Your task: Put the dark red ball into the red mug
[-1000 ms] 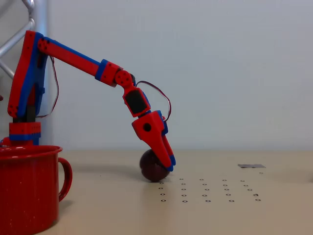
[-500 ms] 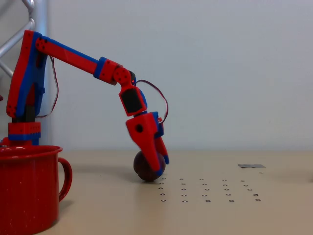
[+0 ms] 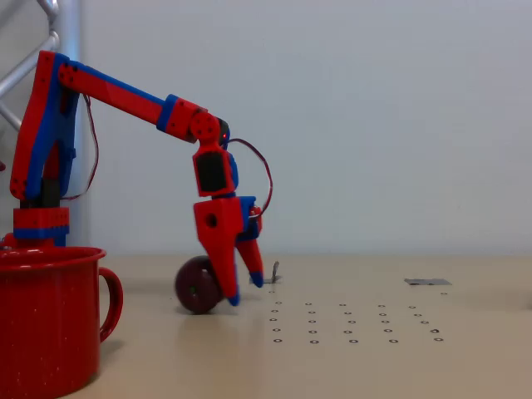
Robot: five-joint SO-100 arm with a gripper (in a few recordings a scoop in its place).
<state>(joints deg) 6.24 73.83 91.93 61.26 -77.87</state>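
Now the ball (image 3: 197, 285) sits on the table (image 3: 374, 366), touching the left side of the gripper (image 3: 243, 291), between it and the mug (image 3: 46, 320). Being round, it has no long axis. The fingers are spread open, pointing down, holding nothing. The mug stands upright at bottom left, its handle toward the right. No writing is readable.

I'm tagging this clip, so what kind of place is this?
Probably a lab or workshop bench: a plain tabletop with a grid of small ring marks, a bare pale wall, and a metal frame.
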